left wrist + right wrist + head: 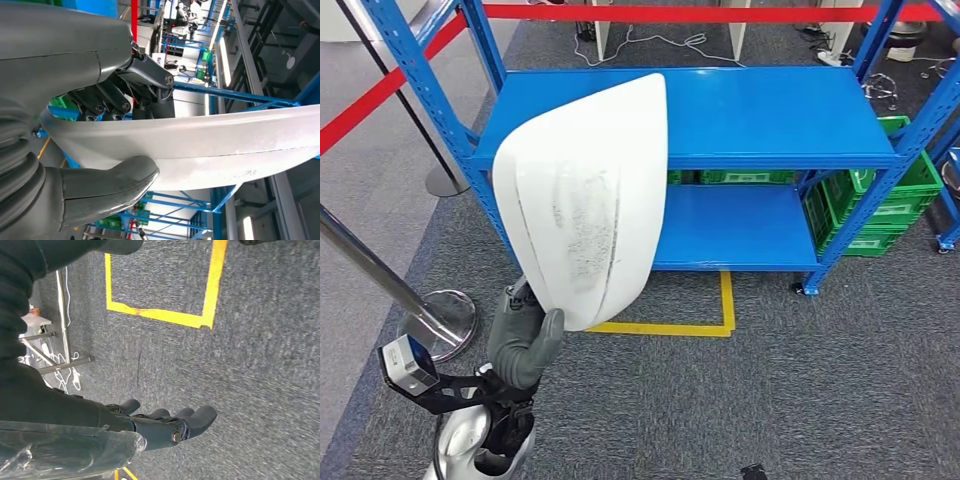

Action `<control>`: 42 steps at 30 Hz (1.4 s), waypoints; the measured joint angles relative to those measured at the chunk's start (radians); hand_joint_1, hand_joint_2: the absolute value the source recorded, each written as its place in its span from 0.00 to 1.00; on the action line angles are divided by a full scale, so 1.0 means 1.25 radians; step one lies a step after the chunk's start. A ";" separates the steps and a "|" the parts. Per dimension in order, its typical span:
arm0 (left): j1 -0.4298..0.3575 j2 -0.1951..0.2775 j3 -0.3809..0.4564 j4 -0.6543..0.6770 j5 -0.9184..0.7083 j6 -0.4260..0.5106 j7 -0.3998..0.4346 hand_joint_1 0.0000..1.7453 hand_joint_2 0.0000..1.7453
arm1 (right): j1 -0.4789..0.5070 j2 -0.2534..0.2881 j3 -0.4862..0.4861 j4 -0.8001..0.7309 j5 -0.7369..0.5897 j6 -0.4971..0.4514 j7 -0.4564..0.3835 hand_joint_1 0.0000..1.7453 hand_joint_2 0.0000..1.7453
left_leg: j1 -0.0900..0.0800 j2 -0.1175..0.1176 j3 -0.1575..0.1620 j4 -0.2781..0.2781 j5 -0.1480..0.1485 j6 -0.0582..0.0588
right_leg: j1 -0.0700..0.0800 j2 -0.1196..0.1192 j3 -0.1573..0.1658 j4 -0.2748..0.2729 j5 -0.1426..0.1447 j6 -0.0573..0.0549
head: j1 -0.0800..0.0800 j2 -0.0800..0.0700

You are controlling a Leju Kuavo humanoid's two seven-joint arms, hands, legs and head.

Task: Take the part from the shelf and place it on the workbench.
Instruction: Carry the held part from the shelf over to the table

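Head view: the left hand (pixel 522 345) grips the part (pixel 584 195), a large white curved panel, by its lower edge. The part rises above the hand, tilted, clear of the floor and in front of the blue shelf (pixel 773 115). Grey smudges mark the face of the part. Left wrist view: the thumb (pixel 109 192) presses one face of the part (pixel 226 145) and the dark fingers (pixel 113 100) clamp the opposite face, with the panel edge seated between them. Right wrist view: the right hand (pixel 166 425) hangs over grey carpet (pixel 264 365), fingers extended and slightly apart, holding nothing. Yellow tape (pixel 158 314) lies on the carpet well beyond the fingertips. Green crates (pixel 882 200) sit beside the shelf, well apart from the left hand.
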 joint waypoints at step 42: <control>0.020 -0.027 0.023 0.000 0.002 0.152 0.007 1.00 1.00 | 0.009 0.001 0.002 0.000 -0.030 0.049 -0.082 0.00 1.00 | 0.003 0.000 0.094 -0.226 0.077 0.040 | 0.001 0.003 -0.058 0.173 -0.109 0.038 | 0.004 0.000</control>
